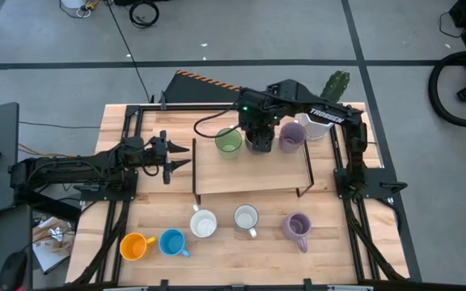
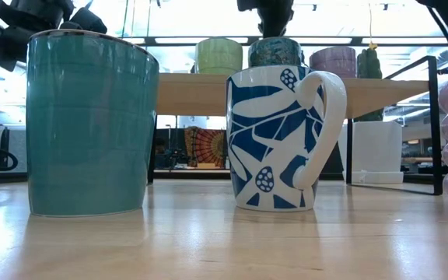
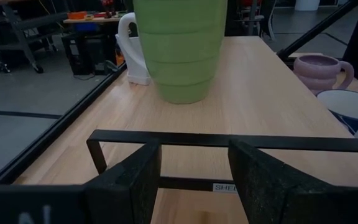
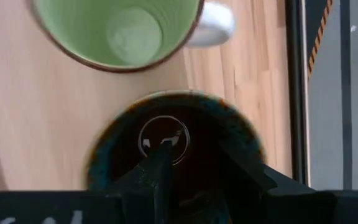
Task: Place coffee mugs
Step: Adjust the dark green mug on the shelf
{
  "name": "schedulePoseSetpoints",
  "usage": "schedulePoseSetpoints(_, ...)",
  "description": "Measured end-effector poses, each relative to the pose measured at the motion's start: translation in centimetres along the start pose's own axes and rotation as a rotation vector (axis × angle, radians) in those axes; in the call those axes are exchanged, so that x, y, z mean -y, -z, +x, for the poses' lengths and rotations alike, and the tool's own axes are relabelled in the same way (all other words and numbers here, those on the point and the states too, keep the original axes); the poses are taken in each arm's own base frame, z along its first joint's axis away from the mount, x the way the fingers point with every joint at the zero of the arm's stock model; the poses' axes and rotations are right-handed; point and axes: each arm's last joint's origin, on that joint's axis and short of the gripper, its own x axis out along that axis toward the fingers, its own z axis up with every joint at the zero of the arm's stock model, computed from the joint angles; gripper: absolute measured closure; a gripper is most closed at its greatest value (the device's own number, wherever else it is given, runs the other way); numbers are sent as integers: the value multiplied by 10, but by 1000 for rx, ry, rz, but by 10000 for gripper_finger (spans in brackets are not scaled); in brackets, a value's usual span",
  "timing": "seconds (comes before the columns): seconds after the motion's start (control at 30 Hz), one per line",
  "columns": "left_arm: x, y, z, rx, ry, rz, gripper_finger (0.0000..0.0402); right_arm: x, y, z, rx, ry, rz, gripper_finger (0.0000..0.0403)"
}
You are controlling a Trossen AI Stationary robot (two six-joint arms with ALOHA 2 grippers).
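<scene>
— Where is the right hand (image 1: 258, 139) working now?

— I'm holding it over the raised shelf (image 1: 249, 170) in the upper middle of the overhead frame. It's gripping the dark mug (image 4: 176, 149): both fingers are reaching inside the cup to carry it upright.

— Is it down on the shelf yet?

— I'm judging it's on the board or just above it, slotted between the green mug (image 1: 228, 141) and a lavender mug (image 1: 291, 136), making a row along the shelf's back edge.

— And the left hand (image 1: 172, 158)?

— It's waiting left of the shelf, fingers apart and gripping nothing, looking along the board.

— What's remaining?

— Five mugs are standing on the desk (image 1: 338, 242) in the lower part: orange mug (image 1: 135, 246), blue mug (image 1: 172, 242), two white ones and a second lavender.
</scene>
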Motion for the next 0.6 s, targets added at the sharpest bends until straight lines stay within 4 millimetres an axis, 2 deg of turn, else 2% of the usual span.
schedulePoseSetpoints(0.27, 0, 0, 0, 0, 0, -1, 208, 1, 5, 25, -100, -32, -2, 273)
schedulePoseSetpoints(0.6, 0, 0, 0, -2, 0, -1, 208, 5, 10, 41, -161, -64, 24, 273)
